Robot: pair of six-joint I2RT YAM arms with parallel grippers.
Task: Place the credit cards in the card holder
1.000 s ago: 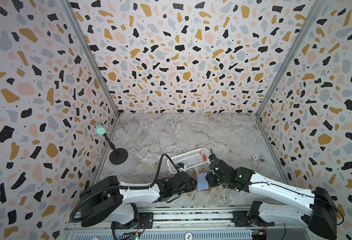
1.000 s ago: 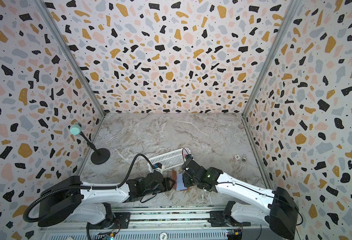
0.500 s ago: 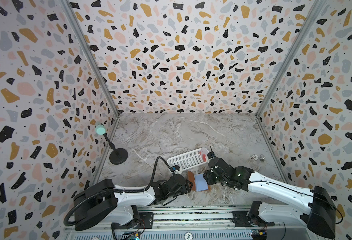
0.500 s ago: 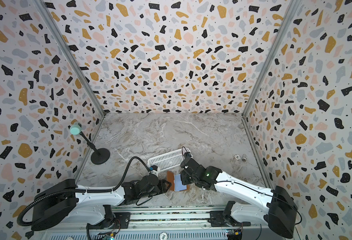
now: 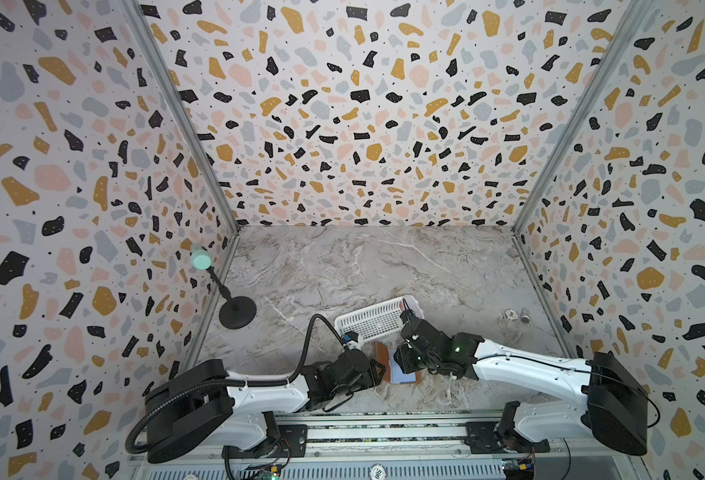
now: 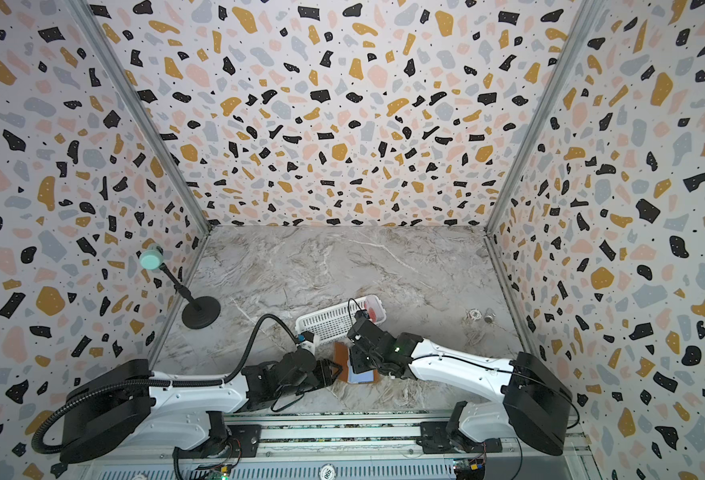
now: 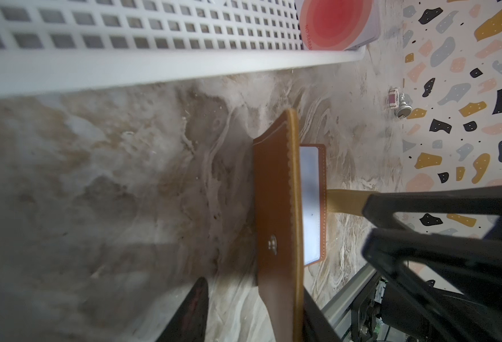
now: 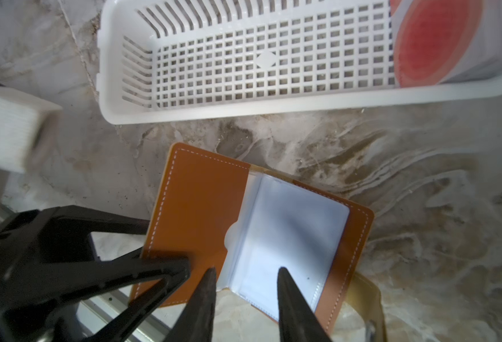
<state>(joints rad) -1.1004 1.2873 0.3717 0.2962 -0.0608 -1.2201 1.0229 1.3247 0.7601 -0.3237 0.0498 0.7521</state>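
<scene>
In both top views the card holder [image 5: 384, 356] lies open on the counter [image 5: 342, 266] between the two arms, with its raised cover at the left fingers [image 5: 379, 370] and its pale sleeves under the right fingers [image 5: 402, 365]. The white basket [image 5: 371, 322] sits just beyond both sets of fingers, and in a top view the credit cards [image 6: 373, 309] show red at its end, past the right fingers. In the left wrist view the cover [image 7: 276, 207] stands almost on edge between the left fingers. These are parted, with a clear gap on the cover's outer side, so they prop it rather than pinch it, and the sleeves [image 7: 310, 201] lie flat beyond it. In the right wrist view the right fingers are narrowly parted and empty, their tips over the top sleeve [image 8: 291, 231] near the spine. The credit cards [image 8: 433, 44] sit at the basket's end ahead of them, and no card shows in the holder. The step in hand looks like baring a sleeve for a first card. To do it well, the left fingers should hold the cover up without dragging the holder. The right fingers should lift clear, take a single card by a short edge, and feed it flat in at the half-round notch [image 8: 229, 237], which I take for the sleeve's mouth, since a tilted card would likely snag the thin plastic
</scene>
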